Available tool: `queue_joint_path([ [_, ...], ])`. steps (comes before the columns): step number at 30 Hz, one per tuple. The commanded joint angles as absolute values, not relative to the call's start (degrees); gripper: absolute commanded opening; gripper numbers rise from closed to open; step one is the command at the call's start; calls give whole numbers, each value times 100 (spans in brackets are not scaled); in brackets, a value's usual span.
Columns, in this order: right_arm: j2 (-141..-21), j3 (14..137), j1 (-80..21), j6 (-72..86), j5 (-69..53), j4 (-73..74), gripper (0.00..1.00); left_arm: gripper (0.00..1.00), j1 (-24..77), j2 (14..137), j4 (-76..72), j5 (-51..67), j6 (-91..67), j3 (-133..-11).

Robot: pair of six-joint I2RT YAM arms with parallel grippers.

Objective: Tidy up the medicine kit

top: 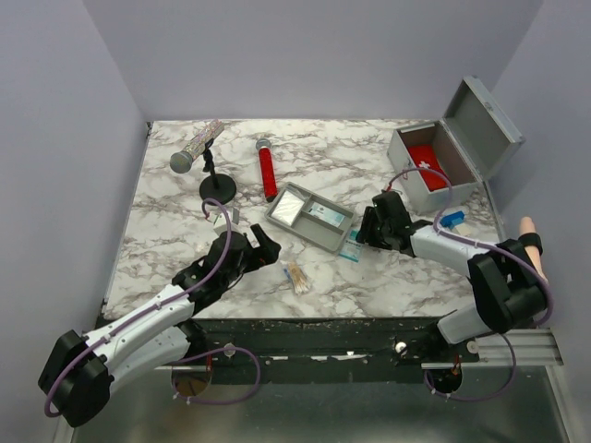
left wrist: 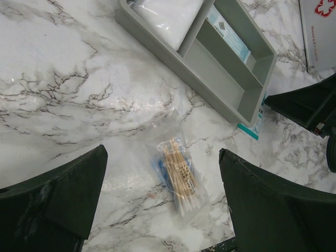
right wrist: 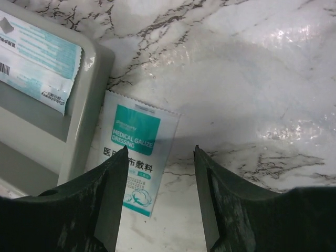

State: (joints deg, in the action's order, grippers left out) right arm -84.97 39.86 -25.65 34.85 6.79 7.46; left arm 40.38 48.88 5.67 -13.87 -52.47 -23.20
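Right now the right hand (right wrist: 160, 148) is hovering low over the desk (right wrist: 252, 79) with its fingers standing well apart and gripping nothing. Directly beneath it a gauze packet (right wrist: 140, 139) is lying flat, its long axis running roughly from 1 to 7 o'clock in the right wrist view, so the fingers are straddling its short side. The packet is sitting slightly toward 9 o'clock of the gap, partly hidden by that finger, its edge meeting the wall of the grey divided tray (right wrist: 86, 100); whether it is tucked under that wall I cannot tell.

Further out, in the top view, the right hand (top: 369, 231) is plainly the nearer one to this packet (top: 349, 249). The tray (top: 300, 233) is lying at about 9 o'clock from it, and the medicine kit (top: 434, 189), lid up, is standing at about 1 o'clock near the desk's far right corner.

The left hand (left wrist: 163, 152) is gaping wide and empty above a bag of cotton swabs (left wrist: 177, 173).

Only the right wrist view is showing the packet's print; only the top view is showing the whole kit.
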Motion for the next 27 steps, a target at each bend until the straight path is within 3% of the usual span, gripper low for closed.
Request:
queue_joint_path([
  [1,-8867,4218,-2540,3147,650,1028,62,98,4078,4772,510,-1362,-5335,-2233],
  [17,-10133,5405,-3313,2602,1837,2434,58,98,4087,4904,431,-1345,-5335,-2250],
  [19,-10326,5519,-3349,2637,1802,2566,52,98,4087,4861,466,-1353,-5326,-2250],
  [25,-10249,5520,-3349,2777,1723,2698,17,98,4087,4693,518,-1389,-5317,-2206],
  [27,-9986,5467,-3349,2847,1714,2794,11,98,4078,4676,527,-1389,-5317,-2215],
])
